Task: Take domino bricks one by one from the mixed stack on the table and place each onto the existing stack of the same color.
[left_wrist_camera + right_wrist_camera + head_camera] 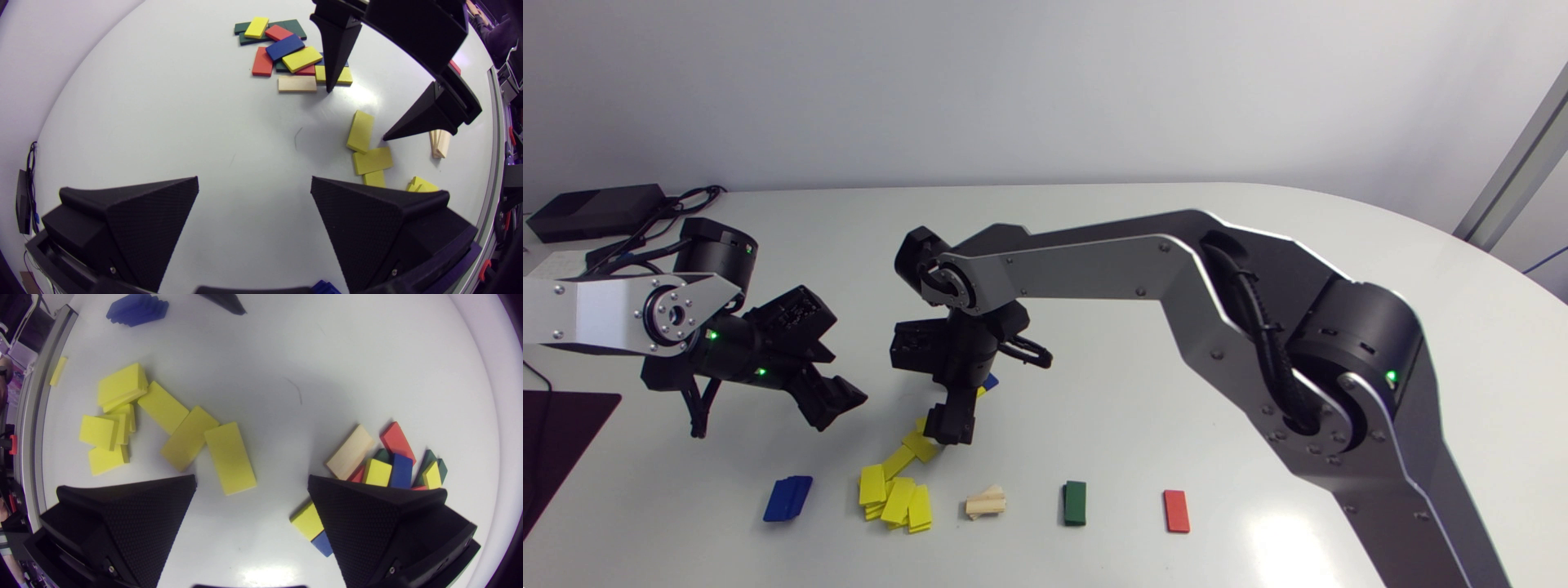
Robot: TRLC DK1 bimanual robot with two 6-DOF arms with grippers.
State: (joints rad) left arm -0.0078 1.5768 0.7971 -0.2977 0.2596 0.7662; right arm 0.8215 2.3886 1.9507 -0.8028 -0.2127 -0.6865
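Observation:
The mixed stack [292, 53] of red, blue, yellow, green and wooden bricks lies flat; in the head view my right arm hides nearly all of it. My right gripper [251, 482] hangs open just over the table between that stack [388, 461] and the scattered yellow bricks [118, 412]. One loose yellow brick [230, 457] lies just ahead of its open fingers, untouched. My left gripper [253, 183] is open and holds nothing, left of the right gripper [956, 425]. Along the front edge sit the blue [787, 498], yellow [896, 498], wooden [986, 502], green [1075, 502] and red [1176, 511] stacks.
The yellow stack has toppled into a loose trail running back toward my right gripper. A black box with cables [596, 211] lies at the far left corner, and a dark mat [556, 441] at the left edge.

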